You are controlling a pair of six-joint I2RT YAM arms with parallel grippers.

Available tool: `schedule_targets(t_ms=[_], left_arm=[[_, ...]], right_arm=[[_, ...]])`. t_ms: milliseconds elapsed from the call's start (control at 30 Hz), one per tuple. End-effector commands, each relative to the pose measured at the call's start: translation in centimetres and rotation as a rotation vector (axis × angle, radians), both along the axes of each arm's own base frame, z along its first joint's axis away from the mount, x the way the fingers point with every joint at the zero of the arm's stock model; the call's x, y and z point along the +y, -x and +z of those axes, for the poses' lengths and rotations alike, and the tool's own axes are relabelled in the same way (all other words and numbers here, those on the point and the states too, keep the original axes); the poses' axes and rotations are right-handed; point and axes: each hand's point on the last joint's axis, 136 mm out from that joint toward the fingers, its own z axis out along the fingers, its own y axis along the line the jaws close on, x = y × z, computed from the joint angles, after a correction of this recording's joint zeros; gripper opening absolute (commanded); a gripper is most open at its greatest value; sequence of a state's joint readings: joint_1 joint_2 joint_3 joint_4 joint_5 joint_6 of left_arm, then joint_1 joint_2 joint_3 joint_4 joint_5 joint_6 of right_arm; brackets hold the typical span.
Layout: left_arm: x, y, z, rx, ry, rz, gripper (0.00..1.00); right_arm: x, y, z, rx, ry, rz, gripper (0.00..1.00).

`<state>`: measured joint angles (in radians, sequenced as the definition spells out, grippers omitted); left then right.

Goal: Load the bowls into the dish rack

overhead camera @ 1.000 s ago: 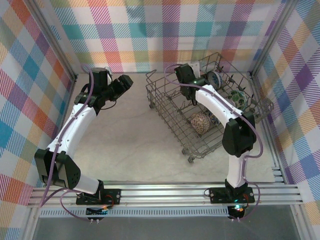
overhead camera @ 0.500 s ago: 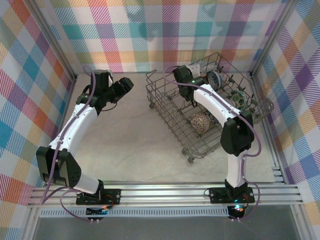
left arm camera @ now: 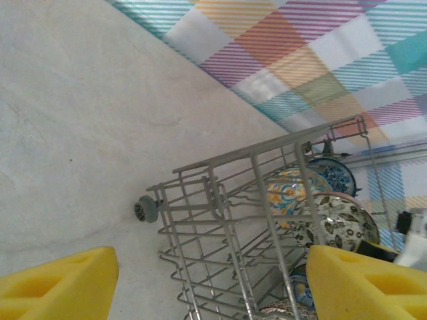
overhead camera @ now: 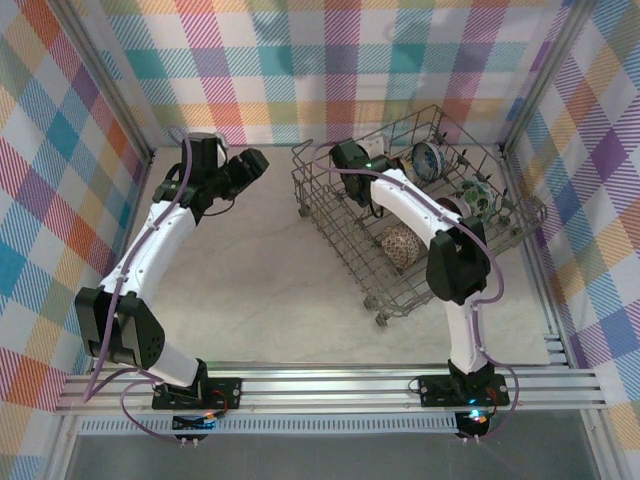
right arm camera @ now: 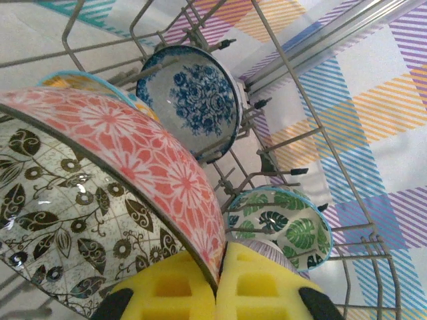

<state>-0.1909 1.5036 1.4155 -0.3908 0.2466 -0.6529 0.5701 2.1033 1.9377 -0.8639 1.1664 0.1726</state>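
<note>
Right gripper (right arm camera: 217,270), clamped on rim of round red-floral, leaf-lined ceramic bowl (right arm camera: 133,160), has shifted left inside large grey wire dish rack (overhead camera: 335,235). Left gripper (overhead camera: 245,168), jaws spread, empty, has edged slightly farther.

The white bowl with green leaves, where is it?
In the right wrist view the white ceramic bowl with green leaves stands low right inside the grey wire dish rack, below the blue-flowered bowl.
</note>
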Motion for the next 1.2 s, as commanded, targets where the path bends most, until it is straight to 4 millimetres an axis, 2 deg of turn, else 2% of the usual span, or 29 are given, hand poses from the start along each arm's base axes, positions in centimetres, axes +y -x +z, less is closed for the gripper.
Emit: schedule_targets(t_ms=[0, 267, 533, 833, 1033, 1067, 1133, 1167], left_arm=[[0.4, -0.3, 2.1, -0.052, -0.009, -0.015, 0.75], [0.4, 0.0, 1.8, -0.047, -0.009, -0.018, 0.75], [0.4, 0.1, 1.8, -0.049, -0.005, -0.021, 0.75], [0.3, 0.6, 2.1, -0.05, 0.007, -0.025, 0.75], [0.2, 1.0, 1.8, -0.04, 0.022, -0.027, 0.75], [0.1, 1.1, 1.9, -0.04, 0.024, -0.03, 0.75], [0.2, 1.3, 1.9, -0.038, 0.023, -0.03, 0.75], [0.2, 1.4, 1.9, -0.035, 0.023, -0.031, 0.75]], right_arm=[[0.0, -0.3, 1.5, -0.05, 0.025, -0.03, 0.0], [1.3, -1.2, 0.4, -0.001, 0.073, -0.003, 0.0], [2.4, -1.5, 0.4, 0.002, 0.077, 0.027, 0.0], [3.8, -1.2, 0.1, 0.032, 0.017, 0.074, 0.11], [4.8, -1.4, -1.7, 0.094, 0.0, 0.109, 0.16], [5.0, -1.3, -2.0, 0.103, -0.004, 0.113, 0.17], [5.1, -1.3, -2.4, 0.111, -0.021, 0.116, 0.35], [5.2, -1.3, -2.6, 0.118, -0.027, 0.119, 0.4]])
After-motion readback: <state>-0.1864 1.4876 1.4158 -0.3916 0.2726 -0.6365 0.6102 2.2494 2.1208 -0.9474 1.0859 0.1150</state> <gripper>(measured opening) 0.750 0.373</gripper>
